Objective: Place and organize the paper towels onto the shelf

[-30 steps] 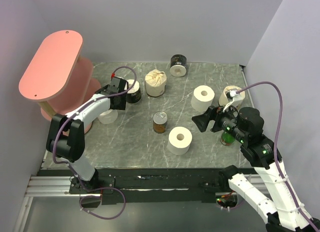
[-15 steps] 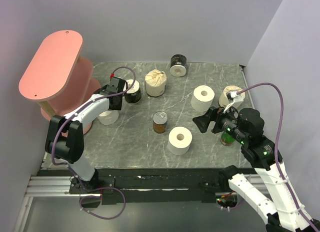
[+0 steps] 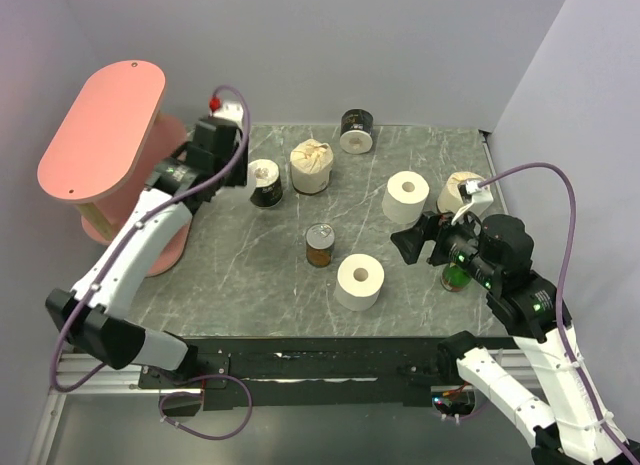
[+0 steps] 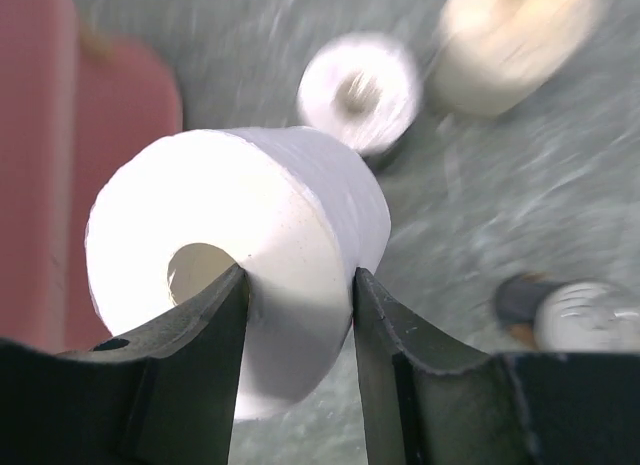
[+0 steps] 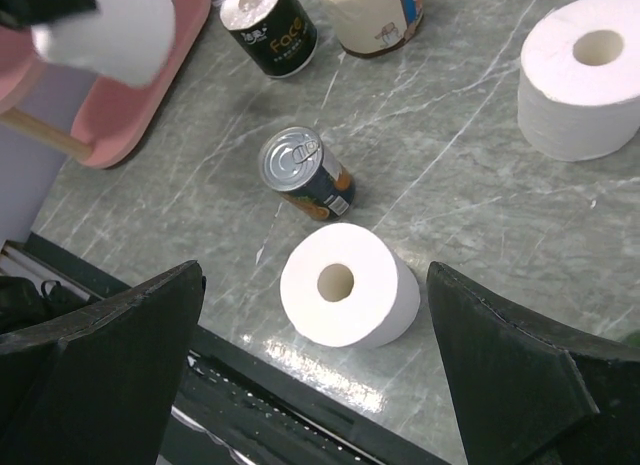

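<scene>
The held white roll [image 4: 215,215] is hidden under the raised left arm in the top view. It is made out only in the wrist views, sharp in the left one and smeared by motion blur in the right one. It is clamped by the left hand [image 4: 298,277], one finger at the hollow core and the other on the outer wall. It is kept clear of the tabletop [image 3: 260,275], just beside the pink boards of the shelf [image 3: 100,130] at the upper left of the frame. The shelf's lower boards are largely covered by its top board and by the arm. The green bottle [image 3: 457,277] is partly covered by the right arm, and one of the cream-wrapped rolls [image 3: 448,195] is partly covered by a cable plug. The right hand [image 3: 402,245] is held right of centre with its fingers wide apart and nothing between them. Compared with half a second earlier, the left arm has been swung up toward the upper left, and the white roll that stood at the foot of the shelf has been lifted away; the rest is unchanged. Seven rolls are counted: the held one, two more white rolls [image 3: 406,197] [image 3: 360,282], two black-wrapped rolls [image 3: 265,182] [image 3: 357,131], and two cream-wrapped, the other [image 3: 311,166] near the upper middle. One tin can [image 3: 320,245] is also seen.
</scene>
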Robot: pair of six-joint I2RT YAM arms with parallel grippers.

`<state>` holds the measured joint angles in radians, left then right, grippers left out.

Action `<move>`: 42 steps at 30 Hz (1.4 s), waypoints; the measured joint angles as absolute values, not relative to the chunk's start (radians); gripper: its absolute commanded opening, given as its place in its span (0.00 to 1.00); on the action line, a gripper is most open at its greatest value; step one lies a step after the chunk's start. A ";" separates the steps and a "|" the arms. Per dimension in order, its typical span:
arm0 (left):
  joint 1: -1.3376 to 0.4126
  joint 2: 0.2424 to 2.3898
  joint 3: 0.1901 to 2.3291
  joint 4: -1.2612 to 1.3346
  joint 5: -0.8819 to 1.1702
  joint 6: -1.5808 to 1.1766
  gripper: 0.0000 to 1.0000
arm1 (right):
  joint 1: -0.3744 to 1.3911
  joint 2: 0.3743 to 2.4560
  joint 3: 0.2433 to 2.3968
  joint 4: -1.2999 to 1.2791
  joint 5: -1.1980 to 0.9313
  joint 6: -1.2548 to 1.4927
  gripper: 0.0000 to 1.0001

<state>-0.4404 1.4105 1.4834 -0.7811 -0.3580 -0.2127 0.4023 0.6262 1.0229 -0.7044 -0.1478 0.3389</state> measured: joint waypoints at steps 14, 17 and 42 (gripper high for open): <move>-0.468 1.406 2.103 -0.815 -0.545 0.034 0.29 | 0.402 0.624 1.048 -0.727 -0.151 0.351 1.00; -0.462 1.406 2.100 -0.755 -0.642 0.126 0.28 | 0.402 0.617 1.048 -0.727 -0.150 0.350 1.00; -0.177 1.680 2.114 -0.538 -0.723 0.401 0.35 | 0.402 0.614 1.154 -0.792 -0.147 0.321 0.99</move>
